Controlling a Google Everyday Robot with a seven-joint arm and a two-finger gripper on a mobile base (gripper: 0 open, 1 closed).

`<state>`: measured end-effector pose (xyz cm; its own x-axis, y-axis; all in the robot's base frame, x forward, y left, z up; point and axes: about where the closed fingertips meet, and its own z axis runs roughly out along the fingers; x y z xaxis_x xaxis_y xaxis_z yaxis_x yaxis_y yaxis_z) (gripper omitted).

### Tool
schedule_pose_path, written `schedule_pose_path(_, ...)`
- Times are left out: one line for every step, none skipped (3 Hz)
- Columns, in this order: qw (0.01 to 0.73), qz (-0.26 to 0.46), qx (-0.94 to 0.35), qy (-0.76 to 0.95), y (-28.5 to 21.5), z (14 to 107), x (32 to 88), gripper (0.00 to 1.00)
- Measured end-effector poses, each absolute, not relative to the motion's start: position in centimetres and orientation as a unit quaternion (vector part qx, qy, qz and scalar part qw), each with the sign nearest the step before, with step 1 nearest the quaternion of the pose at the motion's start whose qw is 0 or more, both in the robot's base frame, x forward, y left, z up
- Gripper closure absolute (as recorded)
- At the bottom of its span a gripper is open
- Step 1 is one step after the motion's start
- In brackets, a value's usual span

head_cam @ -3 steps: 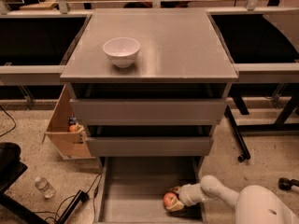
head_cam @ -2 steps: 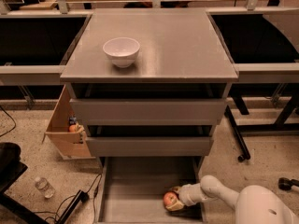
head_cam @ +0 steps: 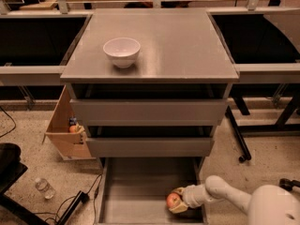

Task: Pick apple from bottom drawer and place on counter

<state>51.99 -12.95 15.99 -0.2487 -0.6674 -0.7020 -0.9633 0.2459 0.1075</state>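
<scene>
Inside bottom drawer (head_cam: 140,189), gripper (head_cam: 176,200) clasps apple (head_cam: 173,201) (drawer's front cut off).

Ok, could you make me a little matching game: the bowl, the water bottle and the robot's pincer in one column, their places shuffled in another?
Things: 1 white bowl; 2 water bottle; 3 pincer.
Places: A in the bottom drawer, at the apple; B on the counter; C on the floor.
Pairs: 1-B, 2-C, 3-A.
</scene>
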Motion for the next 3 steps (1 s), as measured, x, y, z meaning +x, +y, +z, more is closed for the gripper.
schedule_pose_path(0.284, 0.278, -0.534, 0.746, -16.5, 24.4, 49.3, 1.00)
schedule_pose_path(0.279, 0.310, -0.518, 0.747, -18.4, 33.4, 44.1, 1.00)
schedule_pose_path(0.263, 0.326, -0.506, 0.754, -20.0, 42.1, 41.3, 1.00)
